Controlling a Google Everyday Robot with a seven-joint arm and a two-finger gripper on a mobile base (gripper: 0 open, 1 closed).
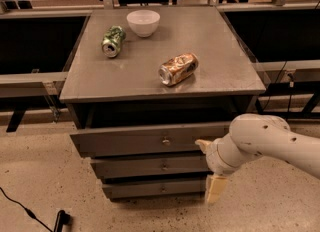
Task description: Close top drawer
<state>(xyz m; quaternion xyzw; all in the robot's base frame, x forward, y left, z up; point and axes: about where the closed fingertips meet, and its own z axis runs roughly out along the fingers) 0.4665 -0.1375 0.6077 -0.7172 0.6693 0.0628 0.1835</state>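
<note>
The top drawer (130,140) is a wide grey front with a small round knob (165,141), uppermost of three in the grey cabinet. It stands out a little past the cabinet's face, with a dark gap above it. My gripper (209,168) is at the right end of the drawer front. Its two cream fingers are spread apart. The upper fingertip (202,144) is against the drawer front and the lower one hangs down by the bottom drawer. It holds nothing.
On the cabinet top (225,61) lie a green can (112,41), a crushed brown can (178,68) and a white bowl (143,22). Two more drawers (150,166) sit below. A black cable (30,211) lies on the floor at the left. Dark benches flank the cabinet.
</note>
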